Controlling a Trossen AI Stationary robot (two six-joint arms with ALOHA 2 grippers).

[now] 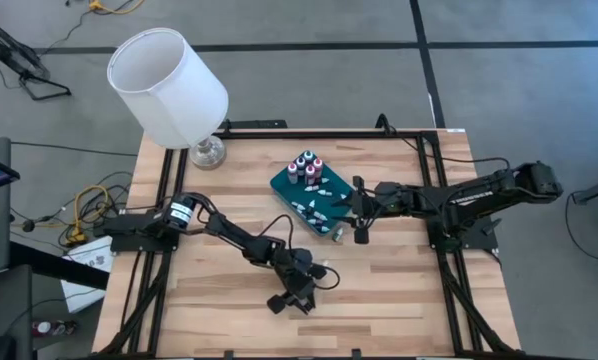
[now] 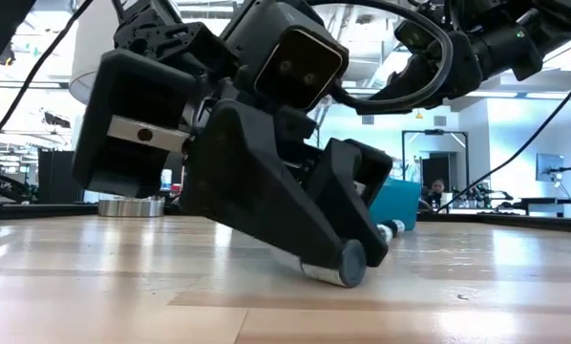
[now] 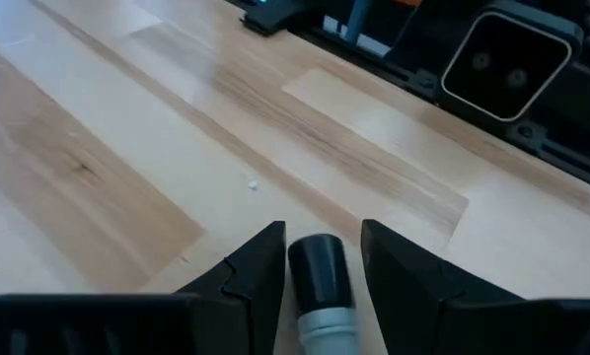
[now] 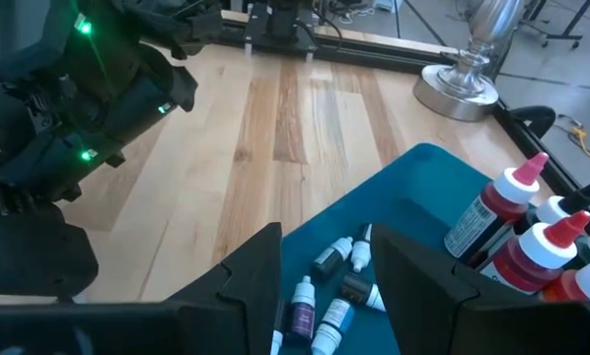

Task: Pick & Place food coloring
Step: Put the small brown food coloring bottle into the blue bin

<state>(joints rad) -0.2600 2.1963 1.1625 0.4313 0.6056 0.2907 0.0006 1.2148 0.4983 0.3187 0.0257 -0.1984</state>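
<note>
A tiny dark food coloring bottle (image 3: 320,271) with a whitish cap end sits between the fingers of my left gripper (image 3: 320,242), low over the wood near the table's front middle (image 1: 291,298). The low view shows it at the fingertips (image 2: 343,263). My right gripper (image 1: 341,208) hovers open over the right side of the teal tray (image 1: 284,185), touching nothing. Several small bottles (image 4: 330,286) lie on the tray below its fingers. Larger red and pink bottles (image 4: 512,227) stand at the tray's far end. My left gripper stands part open around the small bottle's dark body (image 3: 313,286). The bottle lies along the fingers, its dark flat end past the tips and its whitish part (image 3: 325,323) farther back. The fingers slant down toward the table's near edge. Whether the dark end (image 2: 350,264) rests on the wood, I cannot tell.
A white-shaded lamp (image 1: 169,85) stands on its metal foot (image 1: 207,152) at the far left of the table. One or two small bottles (image 2: 391,229) lie on the wood beside the tray's near corner. Bare wood stretches along the table's front and left.
</note>
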